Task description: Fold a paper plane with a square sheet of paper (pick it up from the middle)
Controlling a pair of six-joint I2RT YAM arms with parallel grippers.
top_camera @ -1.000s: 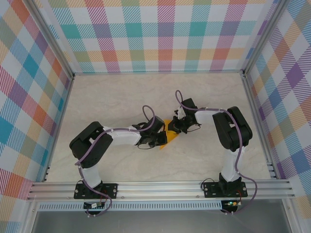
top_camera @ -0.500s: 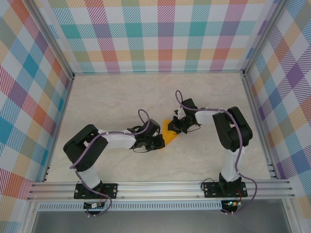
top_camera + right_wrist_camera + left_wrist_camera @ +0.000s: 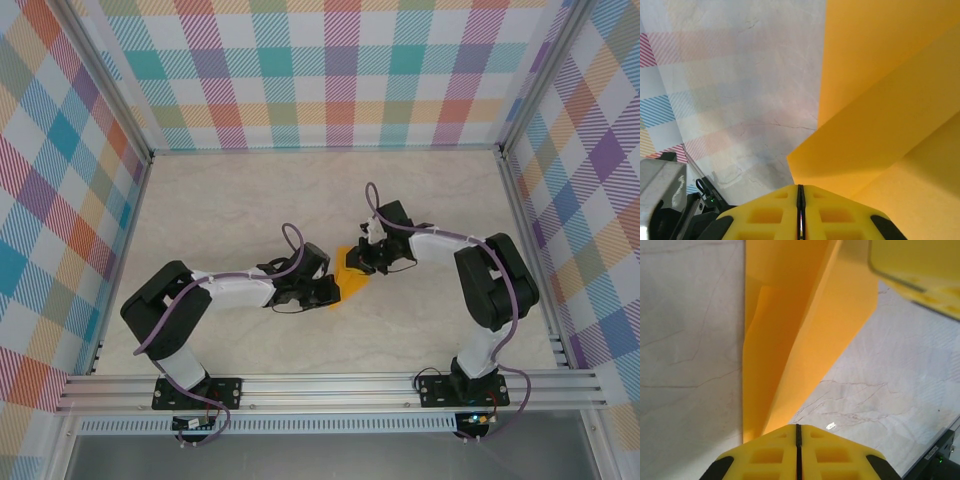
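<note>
Square sheet of paper, thin, orange-yellow, plain; already creased into a narrower form with long overlapping flaps, seen close in the left wrist view and the right wrist view. Location: near the middle of the pale marble-patterned tabletop, between the two arms' tools, its underside casting shadow on the surface, so part of it appears lifted. Left gripper, yellow-padded, stands at the sheet's 8 o'clock; its pads are pressed together with the folded paper running in at their tip, which reads as being over, not pinching, the sheet's narrow end. Right gripper stands at the sheet's 1 o'clock; in its own camera the jaws are slightly open with the paper's corner meeting the tip, though whether paper is caught between them I cannot tell. Step in hand, by my judgement: setting one of the long folds, well short of a finished dart. Handling notes: first make a left pinch as a fixed anchor, line the flap's edge up along the centre crease before any pressing, then flatten it against the table from the pinched end outward. Thin stock like this will likely buckle or slide if both ends pull apart, so moves should be small and slow.
</note>
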